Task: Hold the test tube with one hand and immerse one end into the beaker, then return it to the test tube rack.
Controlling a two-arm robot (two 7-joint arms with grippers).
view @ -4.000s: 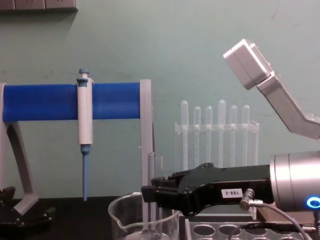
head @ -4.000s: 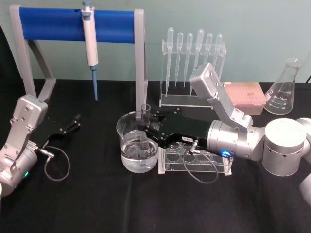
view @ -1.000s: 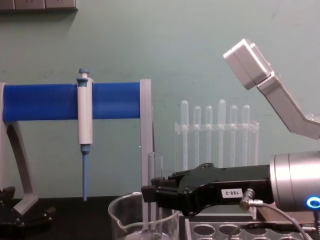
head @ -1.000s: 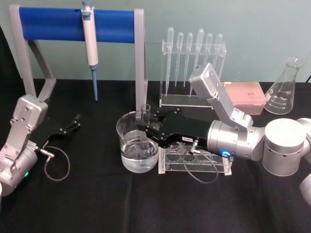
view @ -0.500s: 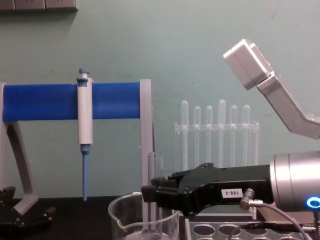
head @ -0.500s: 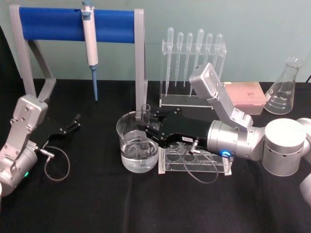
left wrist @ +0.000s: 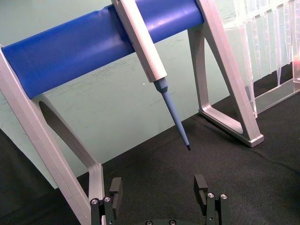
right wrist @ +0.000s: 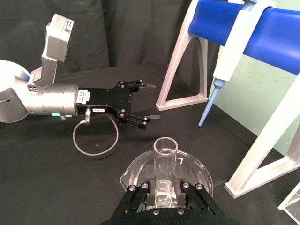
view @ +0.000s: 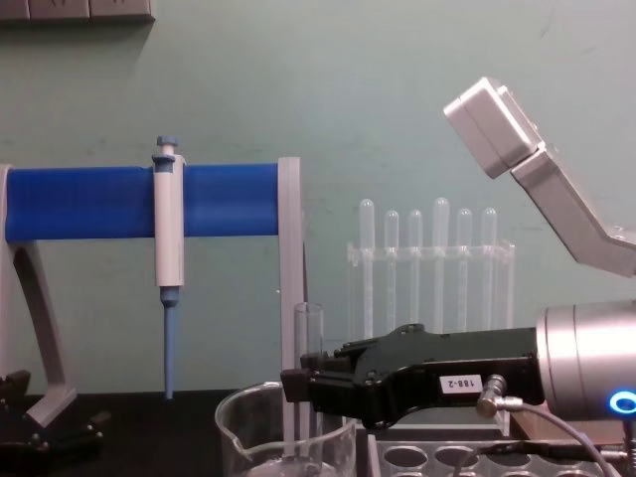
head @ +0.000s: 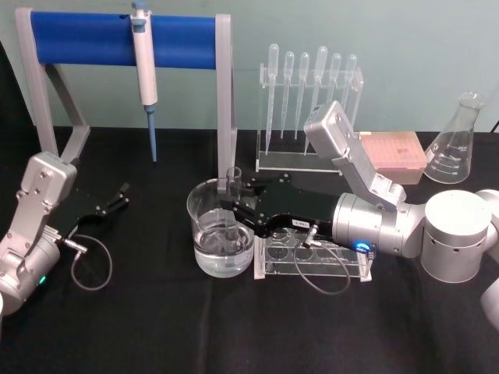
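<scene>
Right tool point(head: 230, 205) grips test tube point(head: 231, 180), lower end indistinct inside beaker point(head: 200, 218).

Test tube point(head: 232, 181) upright in beaker point(head: 199, 224)

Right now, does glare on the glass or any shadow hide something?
Head view: soft highlights on the beaker, no hard shadows on the black cloth; left gripper idle at left. Chest view: the test tube in the right gripper looks faint against the grey post.
</scene>
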